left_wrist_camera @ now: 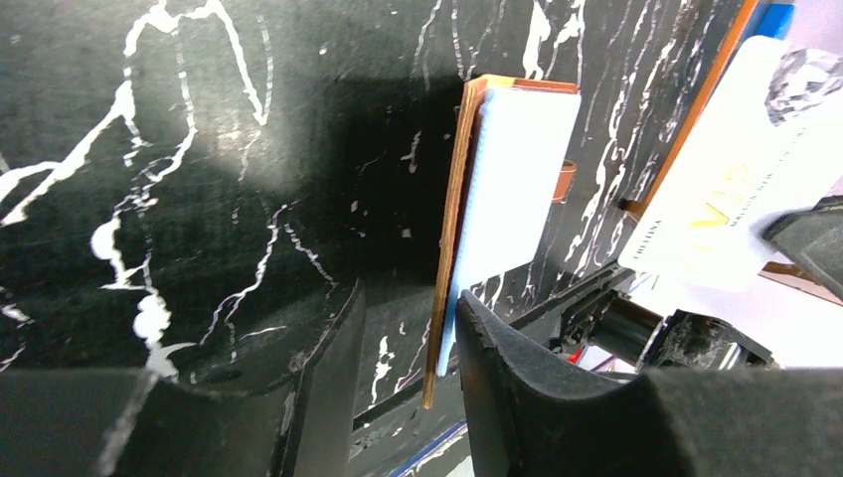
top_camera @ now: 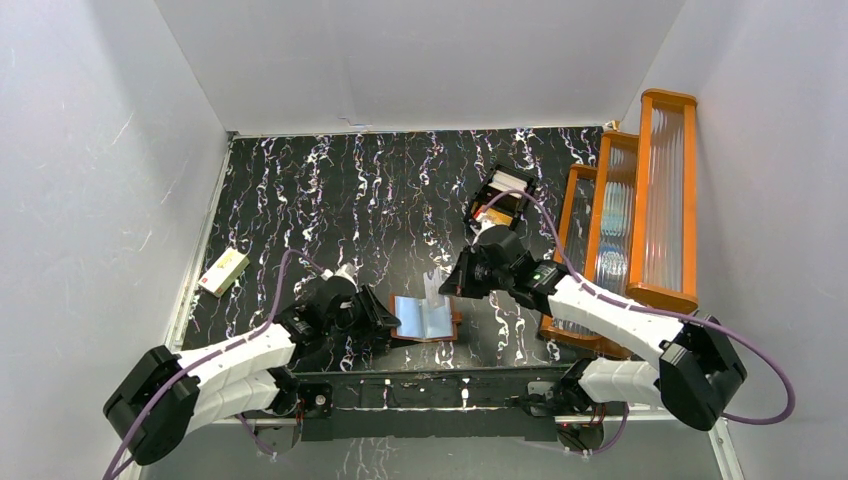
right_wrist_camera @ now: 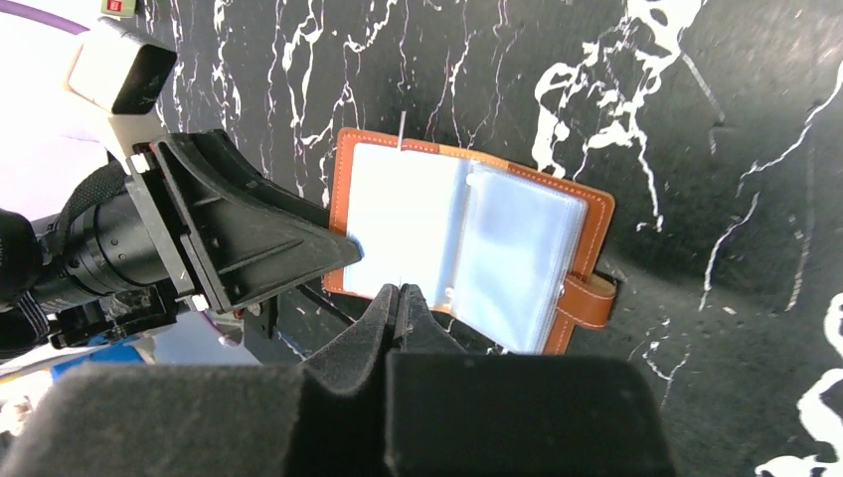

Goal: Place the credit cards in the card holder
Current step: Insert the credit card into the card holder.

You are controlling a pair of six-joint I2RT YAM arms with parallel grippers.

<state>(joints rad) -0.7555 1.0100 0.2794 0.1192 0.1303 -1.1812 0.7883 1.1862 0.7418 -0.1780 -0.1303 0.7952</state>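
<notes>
- Card holder [top_camera: 428, 322] lies open, pockets up, near the front edge of the table [top_camera: 300, 200], between the two grippers. Its long axis runs left–right, its spine front–back, and its clasp tab [right_wrist_camera: 587, 301] is on the right arm's side.
- Left gripper [left_wrist_camera: 408, 318] is low and angled inward, jaws spread astride the holder's left cover.
- Right gripper [right_wrist_camera: 401, 298] tilts down, fingers pressed together on a white credit card [left_wrist_camera: 731, 199] held upright over the holder.
- In the right wrist view the card shows only as a thin edge. Its print is partly washed out.

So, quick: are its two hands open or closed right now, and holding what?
Left hand: open, straddling the card holder's edge without clamping it.
Right hand: closed, holding a white credit card.
</notes>
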